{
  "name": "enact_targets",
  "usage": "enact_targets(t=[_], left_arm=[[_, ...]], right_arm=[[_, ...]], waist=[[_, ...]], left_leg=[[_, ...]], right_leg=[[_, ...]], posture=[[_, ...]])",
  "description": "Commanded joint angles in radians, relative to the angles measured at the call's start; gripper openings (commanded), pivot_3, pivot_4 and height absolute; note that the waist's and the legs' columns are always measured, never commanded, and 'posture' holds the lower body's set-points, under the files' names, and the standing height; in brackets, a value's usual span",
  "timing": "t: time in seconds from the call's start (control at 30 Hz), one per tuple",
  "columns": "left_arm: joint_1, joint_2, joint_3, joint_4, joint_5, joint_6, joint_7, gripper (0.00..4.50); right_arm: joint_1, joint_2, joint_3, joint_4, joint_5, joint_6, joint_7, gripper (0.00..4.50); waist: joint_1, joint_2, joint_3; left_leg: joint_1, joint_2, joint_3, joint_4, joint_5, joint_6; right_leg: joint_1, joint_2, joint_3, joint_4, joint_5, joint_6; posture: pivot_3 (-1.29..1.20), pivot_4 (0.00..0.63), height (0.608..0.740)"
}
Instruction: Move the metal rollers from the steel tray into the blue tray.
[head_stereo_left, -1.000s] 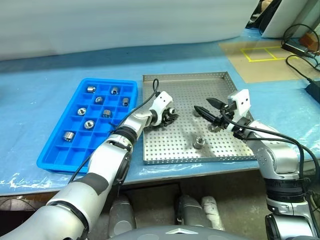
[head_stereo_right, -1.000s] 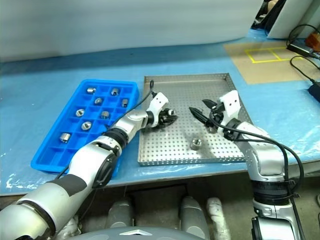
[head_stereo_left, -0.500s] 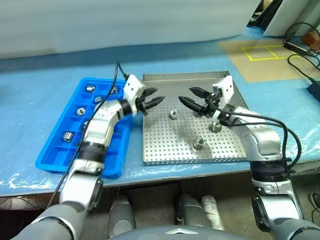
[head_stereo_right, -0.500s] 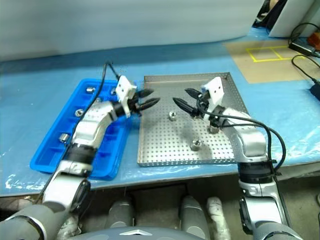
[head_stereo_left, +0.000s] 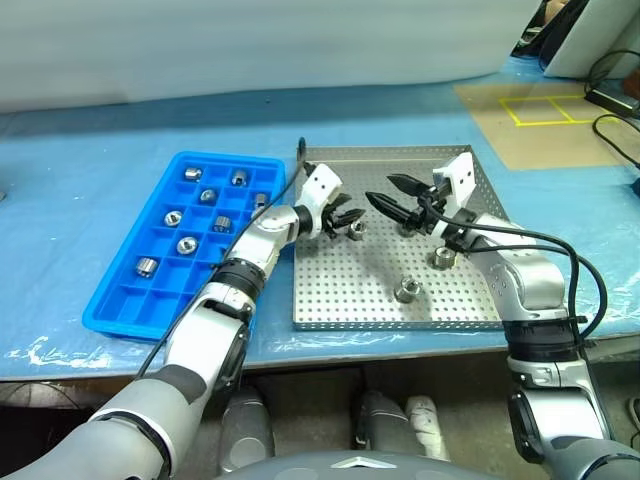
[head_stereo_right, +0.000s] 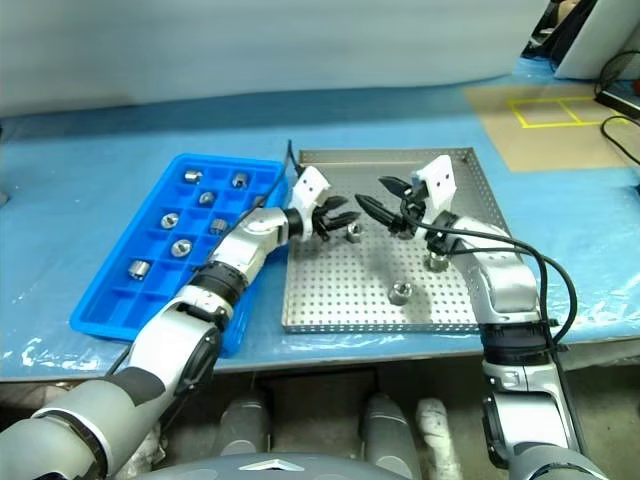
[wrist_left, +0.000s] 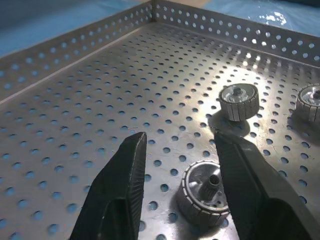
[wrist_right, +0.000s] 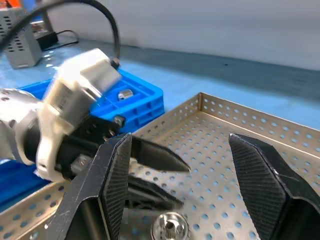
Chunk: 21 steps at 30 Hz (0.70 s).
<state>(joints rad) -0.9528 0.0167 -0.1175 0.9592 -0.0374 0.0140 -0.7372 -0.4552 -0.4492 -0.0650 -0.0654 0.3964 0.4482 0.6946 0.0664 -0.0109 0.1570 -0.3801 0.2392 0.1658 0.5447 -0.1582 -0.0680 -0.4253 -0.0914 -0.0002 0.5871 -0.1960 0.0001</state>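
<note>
The steel tray (head_stereo_left: 340, 290) lies mid-table with the blue tray (head_stereo_left: 120, 300) to its left. Several metal rollers (head_stereo_left: 186, 244) sit in the blue tray's compartments. My left gripper (head_stereo_left: 350, 220) is open low over the steel tray's back left. One roller (wrist_left: 205, 192) stands on the perforated floor between its fingers, close to one finger (wrist_left: 250, 185) and not pinched. My right gripper (head_stereo_left: 378, 188) hovers open and empty just to the right, pointing at the left one. Other rollers (head_stereo_left: 441, 258) (head_stereo_left: 406, 290) stand in the steel tray.
A blue sheet covers the table. A brown patch with a yellow taped square (head_stereo_left: 545, 108) and black cables (head_stereo_left: 615, 110) lie at the back right. The steel tray's raised rim (wrist_left: 75, 50) runs close behind the left gripper.
Half a second ago the left gripper stood at the steel tray's left rim; it has swung right, back to the roller, with fingers apart. The right gripper barely moved. The camera shifted.
</note>
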Motion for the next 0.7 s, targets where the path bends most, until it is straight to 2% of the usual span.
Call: enact_targets(t=[0.03, 0.13, 0.4, 0.57, 0.7], left_arm=[[-0.048, -0.013, -0.002, 0.085, 0.02, -0.064, -0.006, 3.12], [-0.065, -0.02, -0.006, 0.135, 0.05, -0.086, 0.027, 4.16], [-0.082, -0.077, 0.004, 0.229, 0.08, -0.085, 0.078, 4.16], [-0.081, -0.088, 0.011, 0.285, 0.105, -0.081, 0.183, 4.16], [-0.079, -0.078, 0.023, 0.299, 0.108, -0.076, 0.207, 3.26]], right_arm=[[0.033, -0.018, -0.045, -0.092, 0.021, 0.013, -0.029, 3.23], [0.065, -0.029, -0.053, -0.128, 0.025, 0.023, -0.036, 3.23], [0.094, -0.038, -0.056, -0.14, 0.01, 0.028, -0.055, 3.23], [0.093, -0.05, -0.067, -0.139, 0.013, 0.032, -0.054, 3.23], [0.101, -0.057, -0.068, -0.138, 0.011, 0.032, -0.058, 3.23]], waist=[[-0.008, 0.0, 0.0], [-0.022, 0.0, 0.0], [-0.025, 0.0, 0.0], [-0.025, 0.0, 0.0], [-0.027, 0.0, 0.0]], left_leg=[[0.0, 0.0, 0.0, 0.0, 0.0, 0.0], [0.0, 0.0, 0.0, 0.0, -0.001, -0.001], [0.001, -0.001, 0.0, 0.002, -0.001, 0.001], [0.001, -0.001, 0.0, 0.002, -0.001, 0.001], [0.002, -0.001, 0.0, 0.002, -0.001, 0.002]], right_leg=[[0.0, 0.0, 0.0, 0.0, 0.0, 0.0], [0.0, 0.0, 0.0, 0.0, 0.0, 0.0], [0.001, -0.001, 0.002, -0.001, -0.001, -0.002], [0.001, -0.001, 0.002, -0.001, -0.001, -0.002], [0.002, 0.0, 0.002, -0.001, -0.001, -0.002]], posture=[[-0.22, 0.15, 0.74], [-0.24, 0.15, 0.74], [-0.26, 0.15, 0.74], [-0.26, 0.15, 0.74], [-0.26, 0.15, 0.74]])
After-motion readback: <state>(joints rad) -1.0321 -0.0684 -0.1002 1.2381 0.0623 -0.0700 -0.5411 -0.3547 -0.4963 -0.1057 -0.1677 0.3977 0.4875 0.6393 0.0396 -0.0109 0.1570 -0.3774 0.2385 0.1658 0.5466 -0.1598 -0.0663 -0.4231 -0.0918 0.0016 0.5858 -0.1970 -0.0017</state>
